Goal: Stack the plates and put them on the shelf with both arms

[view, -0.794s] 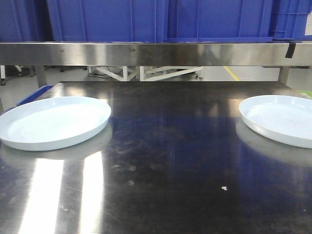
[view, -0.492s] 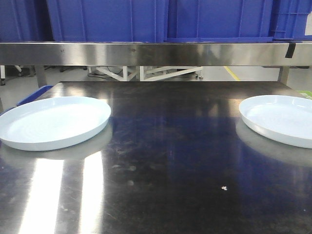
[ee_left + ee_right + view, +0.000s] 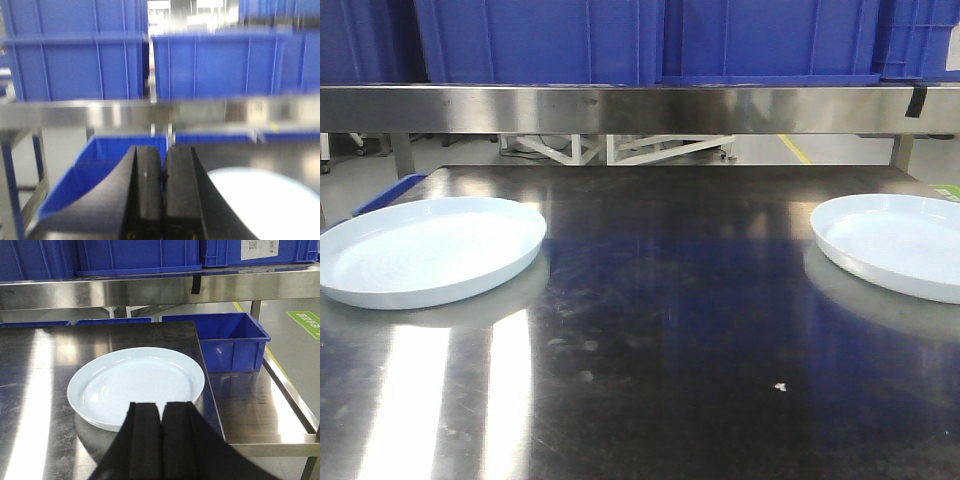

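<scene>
Glossy, pale bluish-white and hard-looking: judged stiff, fairly heavy, slick under gripper pads, and liable to chip or crack if dropped or knocked against steel. Lying flat, rims up, on the dark scratched steel tabletop: the left plate near the left edge, the right plate toward the right edge, well apart, not yet stacked. Best taken at the low raised rim, one finger over the lip and one worked beneath, for want of any other purchase on so shallow a dish; probably at the near edge, with a firm pinch against slipping and a gentle set-down onto the second plate. Above and behind, the shelf, a brushed steel rail with blue crates on top. From the left wrist view, blurred: left gripper pressed closed, fingers meeting along a thin seam, nothing between them, aimed roughly level toward the rack, with its plate low and to the right of the fingers. From the right wrist view: right gripper likewise closed and empty, aimed roughly level, poised just short of the near rim of its plate. No contact with either plate. Would have to open before any hold.
</scene>
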`<action>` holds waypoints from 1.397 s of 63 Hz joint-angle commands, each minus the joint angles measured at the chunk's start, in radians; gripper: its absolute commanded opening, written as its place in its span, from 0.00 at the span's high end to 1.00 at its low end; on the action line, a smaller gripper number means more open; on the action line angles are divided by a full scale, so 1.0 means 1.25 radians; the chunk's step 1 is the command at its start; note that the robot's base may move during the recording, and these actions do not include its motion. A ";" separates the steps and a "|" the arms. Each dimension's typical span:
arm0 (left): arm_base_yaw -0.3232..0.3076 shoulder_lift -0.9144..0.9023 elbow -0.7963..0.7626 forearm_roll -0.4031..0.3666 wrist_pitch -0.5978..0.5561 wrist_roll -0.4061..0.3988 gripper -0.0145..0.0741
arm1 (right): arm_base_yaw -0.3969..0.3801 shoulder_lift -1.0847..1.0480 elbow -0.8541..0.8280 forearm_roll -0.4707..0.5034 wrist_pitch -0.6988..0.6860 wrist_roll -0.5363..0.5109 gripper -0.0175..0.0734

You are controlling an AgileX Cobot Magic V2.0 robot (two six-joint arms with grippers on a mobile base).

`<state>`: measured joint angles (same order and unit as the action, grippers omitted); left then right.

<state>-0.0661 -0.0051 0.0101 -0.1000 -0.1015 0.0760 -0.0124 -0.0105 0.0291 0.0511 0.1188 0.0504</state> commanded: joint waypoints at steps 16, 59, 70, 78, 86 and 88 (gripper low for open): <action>-0.006 0.155 -0.312 -0.026 0.127 -0.003 0.74 | -0.003 -0.017 -0.013 -0.002 -0.069 -0.002 0.75; -0.006 0.950 -0.913 -0.130 0.644 -0.003 0.37 | -0.003 -0.017 -0.013 -0.002 -0.069 -0.002 0.75; -0.006 1.118 -1.001 -0.143 0.746 -0.003 0.23 | -0.003 -0.017 -0.013 -0.002 -0.069 -0.002 0.75; -0.006 1.234 -1.054 -0.142 0.799 -0.004 0.23 | -0.003 -0.017 -0.013 -0.002 -0.069 -0.002 0.75; -0.006 1.318 -1.079 -0.135 0.804 -0.004 0.23 | -0.003 -0.017 -0.013 -0.002 -0.069 -0.002 0.75; -0.006 1.337 -1.083 -0.135 0.804 -0.004 0.23 | -0.003 -0.017 -0.013 -0.002 -0.069 -0.002 0.75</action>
<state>-0.0678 1.6618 -1.2986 -0.2532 0.9217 0.0760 -0.0124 -0.0105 0.0291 0.0511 0.1188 0.0504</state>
